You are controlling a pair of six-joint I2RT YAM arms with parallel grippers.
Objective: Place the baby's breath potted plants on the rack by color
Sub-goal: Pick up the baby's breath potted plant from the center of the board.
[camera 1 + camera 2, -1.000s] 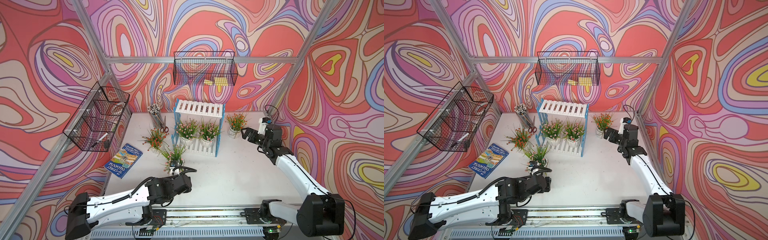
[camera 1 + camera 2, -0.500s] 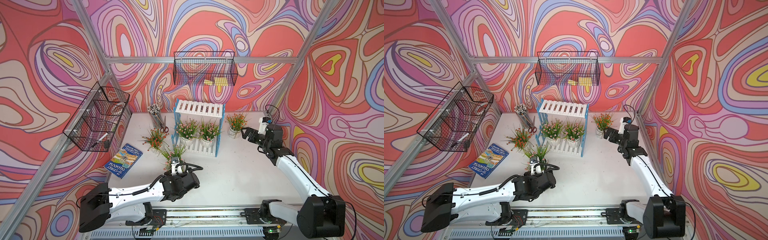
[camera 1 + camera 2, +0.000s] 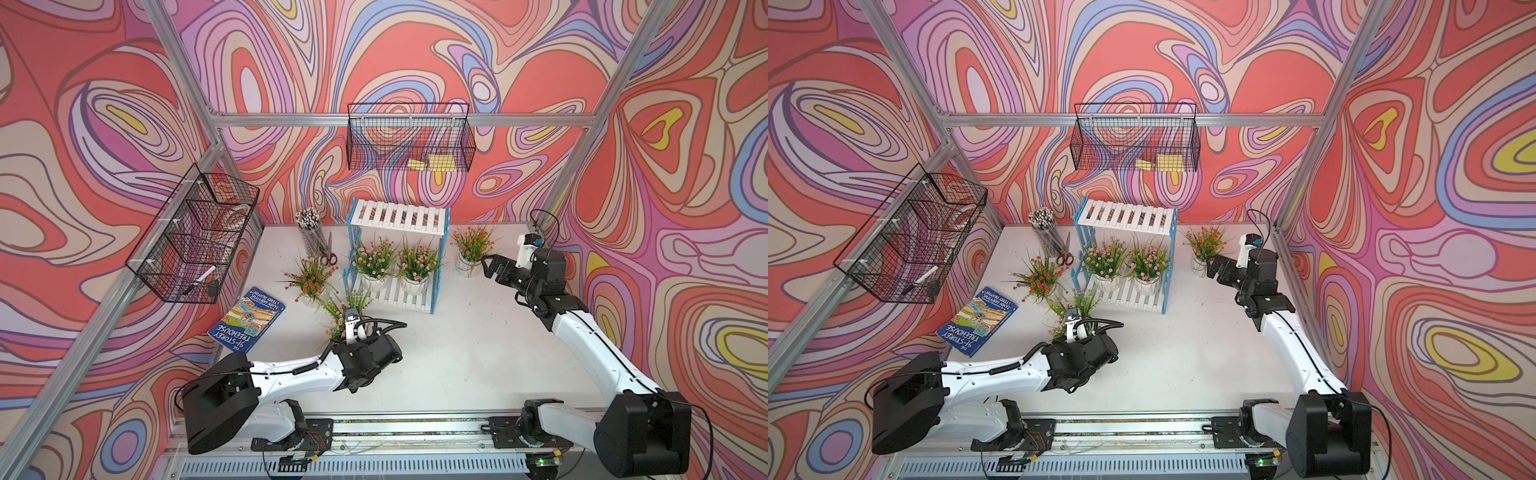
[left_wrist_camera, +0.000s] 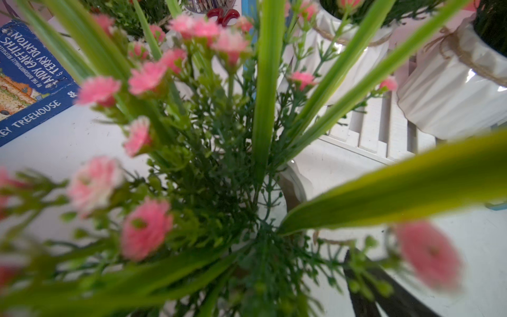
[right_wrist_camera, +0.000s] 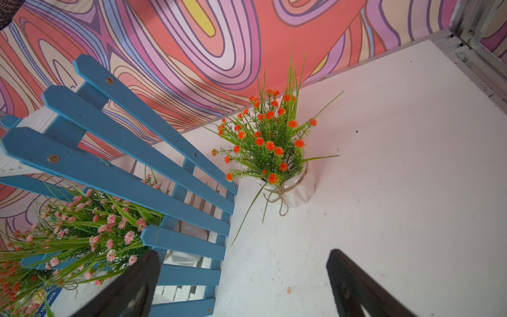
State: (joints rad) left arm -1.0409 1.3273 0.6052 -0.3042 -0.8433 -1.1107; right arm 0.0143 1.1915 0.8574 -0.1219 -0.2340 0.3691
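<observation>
The rack [image 3: 399,216] stands at the back with two pink baby's breath potted plants [image 3: 374,259] [image 3: 417,264] on its lower board. A third pink plant [image 3: 347,309] stands on the table in front of the rack. My left gripper [image 3: 347,332] is pushed in among its stems, open. The foliage [image 4: 208,170] fills the left wrist view, where only one dark finger [image 4: 365,285] shows. One orange plant [image 3: 311,276] stands left of the rack, another [image 3: 471,243] right of it. My right gripper [image 5: 244,260] hovers open and empty just short of that one [image 5: 269,142].
A blue book [image 3: 249,320] lies at the front left. A pencil cup [image 3: 311,232] and red scissors [image 3: 330,257] stand left of the rack. Black wire baskets hang on the left wall [image 3: 195,241] and the back wall [image 3: 409,137].
My left arm has swung forward and toward the rack, bringing its gripper into the pink plant on the table. The right arm has barely moved.
</observation>
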